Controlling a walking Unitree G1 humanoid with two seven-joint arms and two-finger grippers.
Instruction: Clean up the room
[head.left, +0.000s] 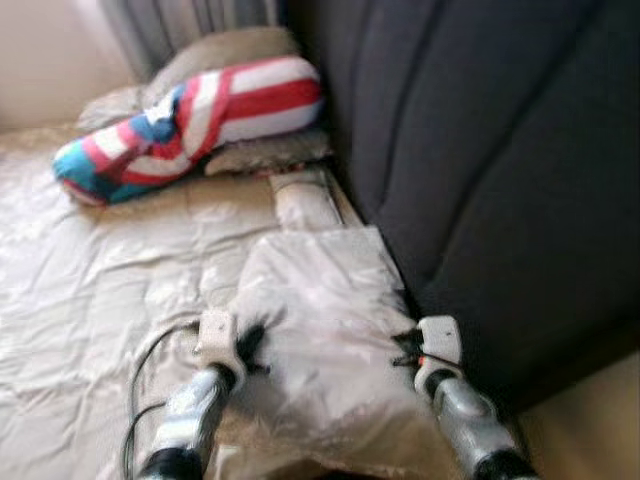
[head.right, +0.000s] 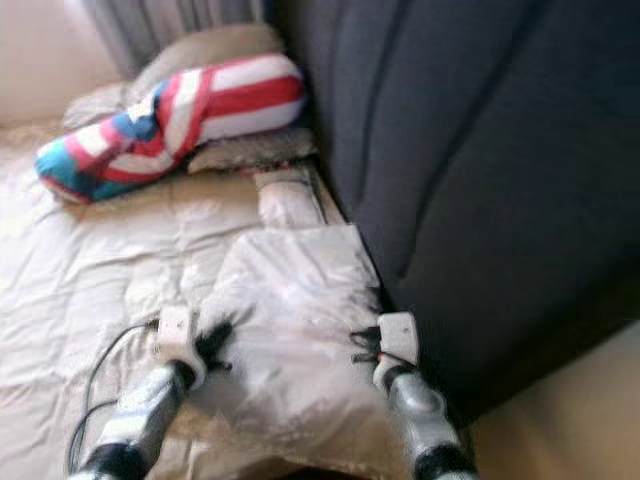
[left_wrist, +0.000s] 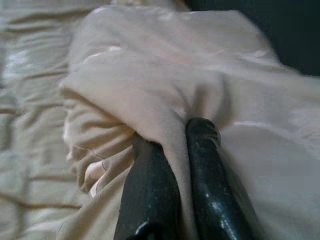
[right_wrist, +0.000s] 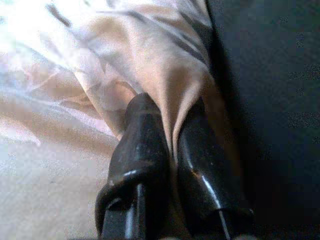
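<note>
Left wrist view shows my left end effector (left_wrist: 172, 150) pinching the beige pillow (head.left: 320, 330); my right end effector (right_wrist: 170, 145) grips its other edge beside the headboard (head.left: 480, 150). Bed (head.left: 60, 300) remains rumpled.

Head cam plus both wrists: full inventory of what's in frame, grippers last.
Pillow: 1, beige satin, on the bed against the headboard, pinched on both sides.
Bed sheet: 1, beige, wrinkled, covering the mattress.
Long pillow: 1, red, white and blue, at the far corner.
Flat pillows: at least 2, beige-grey, behind and under the long pillow.
Headboard: 1, dark padded, on the right.
Curtain: grey, at the back.
Cable: black, by the left arm.
Left gripper: shut on a pillowcase fold.
Right gripper: shut on the pillow edge beside the headboard.
</note>
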